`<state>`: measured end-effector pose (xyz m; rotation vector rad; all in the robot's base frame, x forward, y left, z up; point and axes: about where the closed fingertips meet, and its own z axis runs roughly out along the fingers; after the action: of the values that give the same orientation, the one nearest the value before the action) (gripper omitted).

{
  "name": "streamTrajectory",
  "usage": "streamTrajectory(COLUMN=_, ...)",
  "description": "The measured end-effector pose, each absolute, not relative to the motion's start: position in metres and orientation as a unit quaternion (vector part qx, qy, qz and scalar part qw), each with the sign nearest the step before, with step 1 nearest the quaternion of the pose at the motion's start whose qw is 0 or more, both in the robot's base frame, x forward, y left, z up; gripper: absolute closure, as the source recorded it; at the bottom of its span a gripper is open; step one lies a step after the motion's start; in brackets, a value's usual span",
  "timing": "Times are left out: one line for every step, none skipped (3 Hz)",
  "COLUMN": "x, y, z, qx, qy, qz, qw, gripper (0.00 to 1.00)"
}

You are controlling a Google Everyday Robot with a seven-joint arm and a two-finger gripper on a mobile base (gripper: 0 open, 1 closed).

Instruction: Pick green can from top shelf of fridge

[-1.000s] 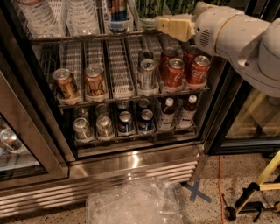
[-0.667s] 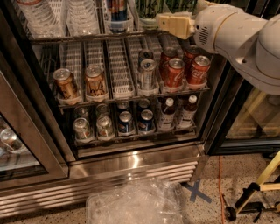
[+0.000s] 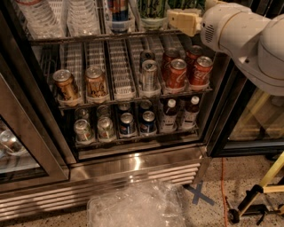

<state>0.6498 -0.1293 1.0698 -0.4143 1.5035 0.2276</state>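
Observation:
The fridge [image 3: 133, 166] stands open in front of me. On the top shelf [image 3: 102, 38], at the upper edge of the view, green cans [image 3: 153, 8] with leafy streaks sit in clear holders. Only their lower parts show. My gripper [image 3: 181, 20], a beige piece on the white arm [image 3: 239, 33], reaches in from the right. It sits at the top shelf's front rail, just right of the green cans and in front of the rightmost one [image 3: 184, 4]. It is hard to say whether it touches a can.
The middle rack holds gold cans [image 3: 66, 85], a silver can [image 3: 149, 73] and red cola cans [image 3: 177, 73]. The lower rack holds cans and dark bottles [image 3: 168, 115]. A glass door [image 3: 17, 150] stands left. Crumpled clear plastic [image 3: 137, 206], blue tape [image 3: 199, 195] and a yellow stand [image 3: 262, 188] are on the floor.
My gripper and arm have shifted slightly to the right along the top shelf's front rail. The cans on the racks have not moved.

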Motion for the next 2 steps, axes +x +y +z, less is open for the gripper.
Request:
streamTrajectory(x=0.6544, y=-0.1378, z=1.074, qx=-0.169, qy=0.674, qz=0.092, qw=0.713, gripper=0.35)
streamTrajectory(x=0.6628, y=-0.1389, z=1.0763, qx=-0.159, qy=0.672, qz=0.087, qw=0.718, gripper=0.34)
